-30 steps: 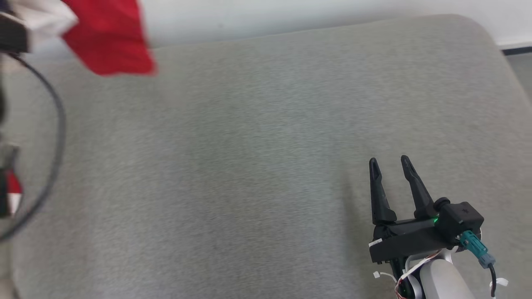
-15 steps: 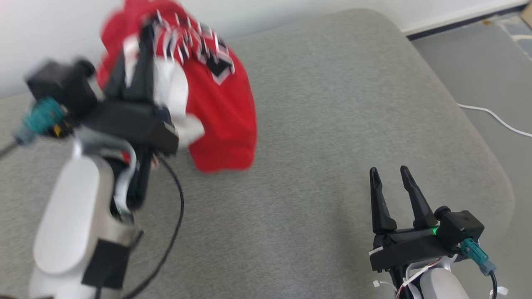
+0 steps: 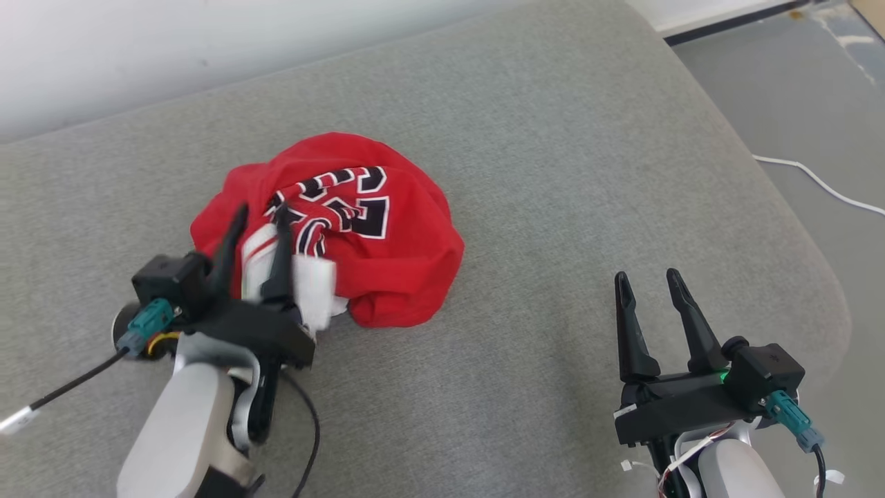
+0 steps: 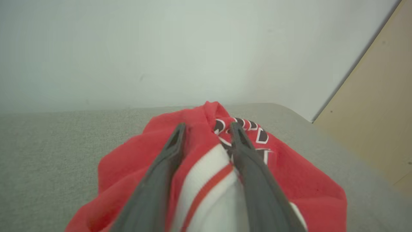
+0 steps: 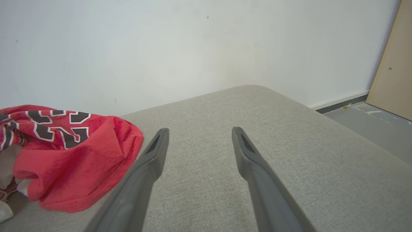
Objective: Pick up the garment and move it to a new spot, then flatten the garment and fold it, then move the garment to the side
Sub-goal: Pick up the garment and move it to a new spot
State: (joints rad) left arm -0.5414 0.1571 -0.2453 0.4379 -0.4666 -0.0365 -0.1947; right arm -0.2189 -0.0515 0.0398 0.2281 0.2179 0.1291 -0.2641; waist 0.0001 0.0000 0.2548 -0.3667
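Observation:
The garment [image 3: 394, 266] is a red jersey with black-and-white lettering and white trim, lying crumpled on the grey cushion [image 3: 553, 173], left of centre. My left gripper [image 3: 261, 211] sits at its near left edge with the fingers apart. In the left wrist view the left gripper [image 4: 207, 125] straddles a fold of white trim of the garment [image 4: 305, 193], and the cloth rests loosely between the fingers. My right gripper [image 3: 646, 275] hovers open over bare cushion at the lower right, well apart from the jersey. The right wrist view shows the right gripper [image 5: 200, 130] empty, with the garment [image 5: 80, 167] to its left.
A white wall [image 3: 207, 41] runs along the cushion's far edge. The cushion's rounded right edge drops to a grey floor [image 3: 795, 83] where a white cable [image 3: 816, 183] lies. A tan board [image 5: 392, 64] leans at the far right.
The head camera has shifted. My left arm brought the jersey down from the upper left onto the cushion, and its fingers have spread apart. The right gripper stays open.

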